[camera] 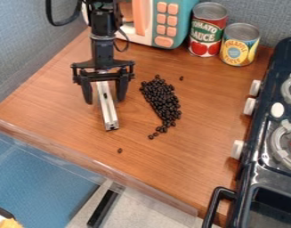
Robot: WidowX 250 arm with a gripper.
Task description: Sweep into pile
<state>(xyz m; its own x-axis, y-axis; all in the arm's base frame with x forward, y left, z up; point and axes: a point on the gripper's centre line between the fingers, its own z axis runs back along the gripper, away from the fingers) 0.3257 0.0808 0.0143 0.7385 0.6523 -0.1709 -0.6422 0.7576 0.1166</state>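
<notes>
The claw [104, 100] stands wide open, its fingers apart from the metal bar [108, 113] between them, beside a long heap of dark beans [163, 99] on the wooden counter [189, 164], with a few strays around it.

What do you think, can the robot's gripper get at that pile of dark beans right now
Probably yes: the gripper hangs close beside the bean pile, and nothing seems to stand between them.

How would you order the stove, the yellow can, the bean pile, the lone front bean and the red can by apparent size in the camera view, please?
1. Stove, even though cut off
2. Red can
3. Yellow can and bean pile: too alike to rank
4. Lone front bean
</notes>
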